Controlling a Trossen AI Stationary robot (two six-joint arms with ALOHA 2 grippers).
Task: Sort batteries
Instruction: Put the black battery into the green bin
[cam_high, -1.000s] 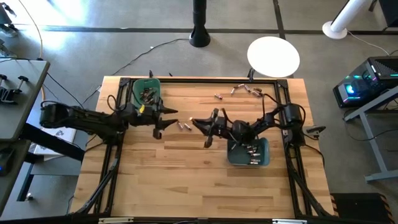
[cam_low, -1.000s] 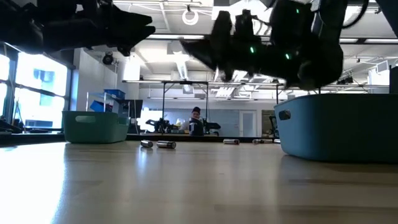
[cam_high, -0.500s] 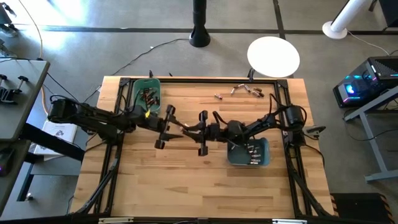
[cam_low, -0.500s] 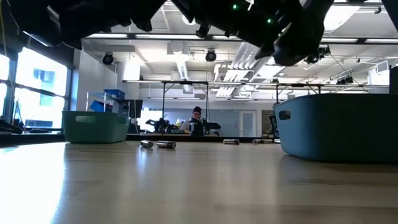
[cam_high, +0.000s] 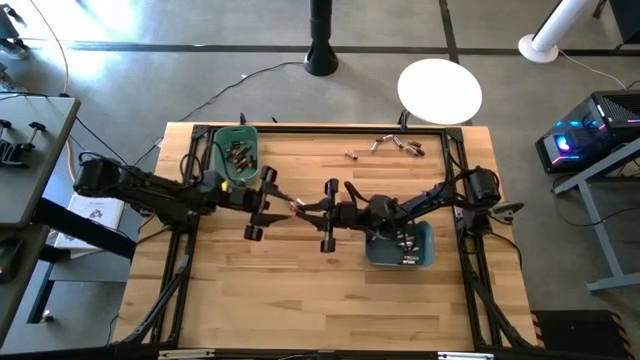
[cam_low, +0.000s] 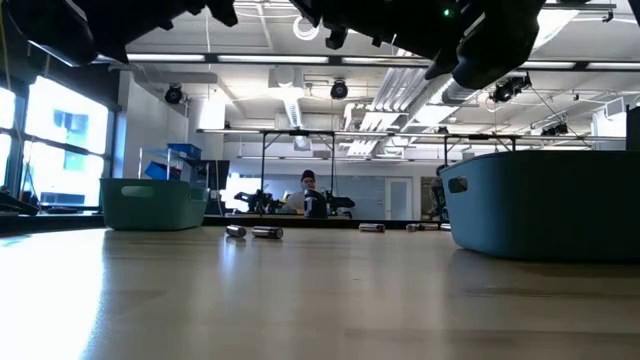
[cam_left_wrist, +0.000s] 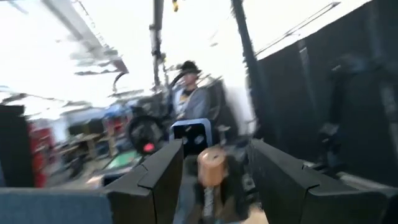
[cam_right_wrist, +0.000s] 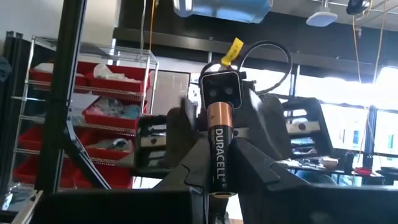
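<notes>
My right gripper (cam_high: 306, 206) is over the middle of the table, shut on a black and copper battery (cam_right_wrist: 219, 143). My left gripper (cam_high: 284, 203) faces it from the table's left, open. The battery's copper end (cam_left_wrist: 211, 165) shows between the left fingers (cam_left_wrist: 155, 177) with a gap on either side. Two loose batteries (cam_low: 252, 232) lie on the wood below the grippers. More batteries (cam_high: 396, 146) lie at the far right. Others fill the green bin (cam_high: 238, 153) and the teal bin (cam_high: 402, 244). My right gripper pinches the battery's black body (cam_right_wrist: 218, 177) between its two fingers, toward the end away from the copper. The fingers come from the table's right, slanting a little upward, and lie along the battery. Its copper end juts past the fingertips toward the left gripper, clear of the table.
A black frame (cam_high: 330, 128) runs around the wooden table top. The green bin stands at the far left, the teal bin right of the middle, under the right arm. Bare wood (cam_high: 290, 290) fills the near half. A person (cam_low: 307, 192) shows in the room beyond.
Both grippers have risen from the table and tipped their fingers upward. They have drawn closer together over the middle, the left going toward the near edge and the right going left with its battery. The two loose batteries on the wood have stayed put.
</notes>
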